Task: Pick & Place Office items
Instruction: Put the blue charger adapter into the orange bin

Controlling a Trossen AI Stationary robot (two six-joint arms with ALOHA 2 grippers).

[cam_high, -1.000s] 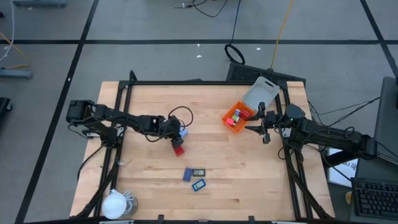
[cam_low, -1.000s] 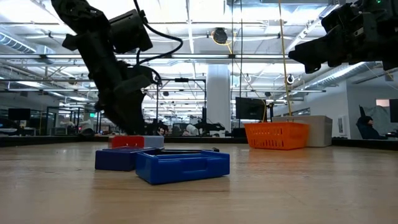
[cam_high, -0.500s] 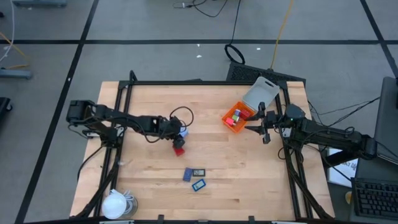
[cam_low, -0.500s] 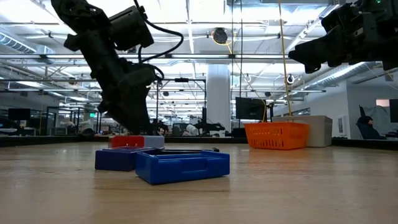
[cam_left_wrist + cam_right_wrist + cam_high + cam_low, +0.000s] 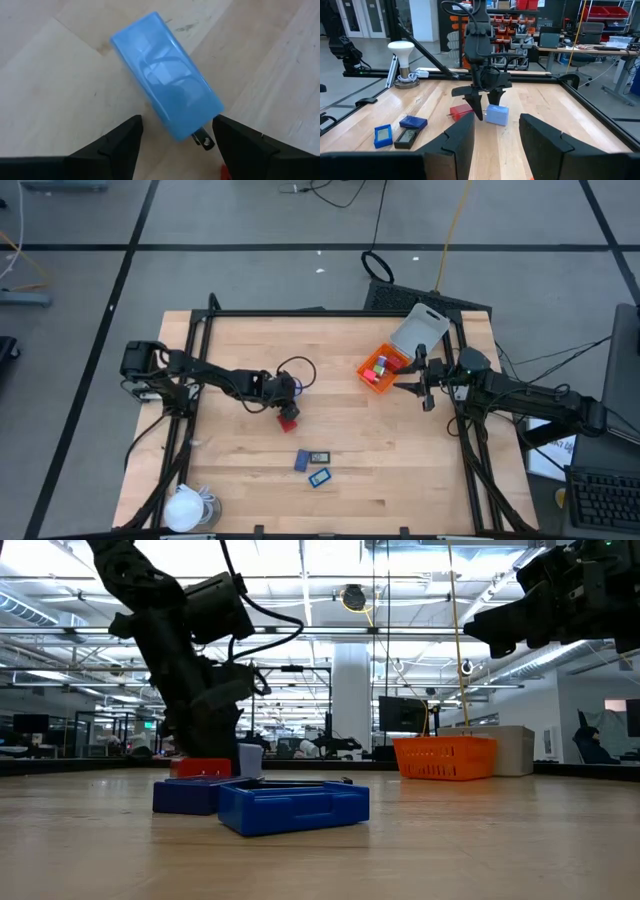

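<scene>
**One pale blue cube framed by the left tool**

The left tool [image 5: 172, 140] is seen released, its fingers either side of one pale blue cube [image 5: 166, 77] lying near the table [image 5: 400, 460] middle. One red block [image 5: 288, 421] lies beside it. Toward the near edge, three flat rectangles [image 5: 312, 466] are counted. The right tool [image 5: 495, 140], parted and empty, hangs by the orange tray [image 5: 382, 370]. The cube's metal prongs are shown only in the left wrist view.

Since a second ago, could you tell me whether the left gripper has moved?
Yes. In the low view the left gripper has lowered slightly toward the table, its open fingers now around the pale blue block beside the red block.
</scene>
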